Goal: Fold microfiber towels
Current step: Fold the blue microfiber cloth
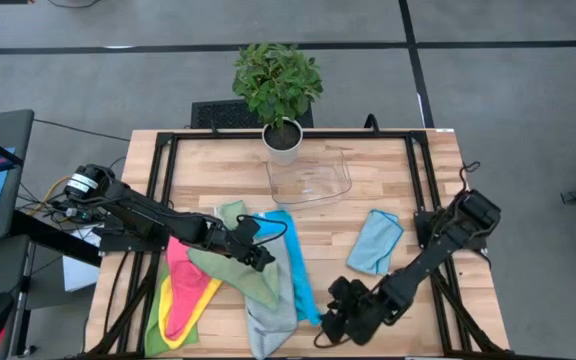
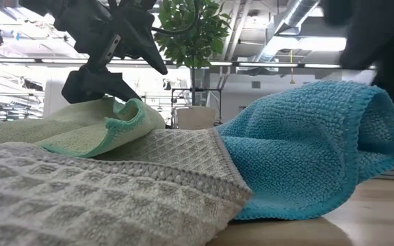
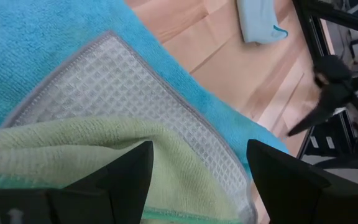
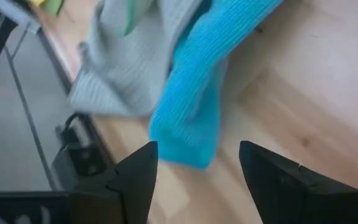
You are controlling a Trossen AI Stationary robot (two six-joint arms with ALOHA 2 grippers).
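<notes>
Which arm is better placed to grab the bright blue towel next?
Probably the right: its open end effector sits beside the bright blue towel's near end, while the left end effector hovers over the green towel.

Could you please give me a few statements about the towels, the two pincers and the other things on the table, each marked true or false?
1. The left pincer is over the green towel. True.
2. The right pincer is clamped on the bright blue towel. False: it is open over bare wood beside that towel's near end.
3. A folded light blue towel lies apart from the pile. True.
4. The clear tray holds a pink towel. False: it looks empty; the pink towel lies in the pile.
5. The potted plant stands at the table's far edge. True.
</notes>
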